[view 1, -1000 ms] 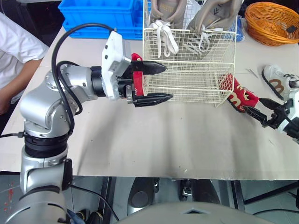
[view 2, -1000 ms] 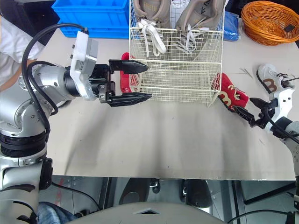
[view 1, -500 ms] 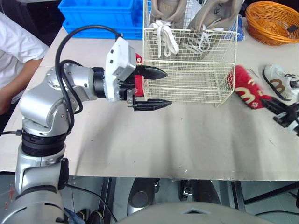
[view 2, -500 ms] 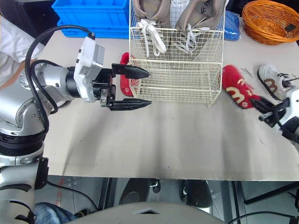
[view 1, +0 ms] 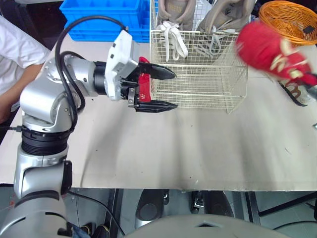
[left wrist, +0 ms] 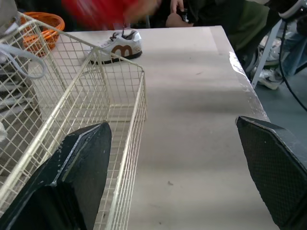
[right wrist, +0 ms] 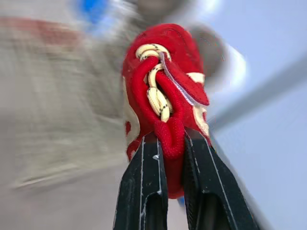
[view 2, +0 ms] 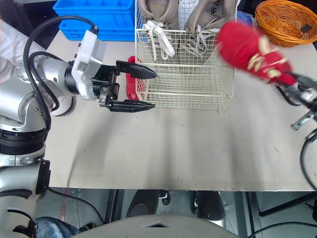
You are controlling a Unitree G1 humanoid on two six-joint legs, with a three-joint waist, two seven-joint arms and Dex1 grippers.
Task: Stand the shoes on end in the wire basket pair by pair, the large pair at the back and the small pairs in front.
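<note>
Aloft, right of the cream wire basket [view 1: 198,84], a fuzzy red shoe [view 1: 270,52] with cream laces is pinched by the right gripper [right wrist: 170,139]. The left gripper [view 1: 174,90] gapes wide at the basket's left wall, beside a second red shoe [view 1: 143,84].

- Worktop [view 1: 198,148]: pale beige board with a matt surface, evenly lit from above, showing only soft, faint shadows. It spans the scene from left to right.
- Blue plastic crate [view 1: 99,20]: stands at the far left of the worktop.
- Orange woven basket [view 1: 292,22]: sits at the far right corner (a small dark item [view 1: 308,30] lies inside).
- Person in a white sleeve [view 1: 17,54]: at the left edge of the worktop.
- Floor [left wrist: 271,103]: grey-blue, seen past the right end of the worktop.
- Second person in dark clothes [left wrist: 216,14]: seated beyond that right end.
</note>
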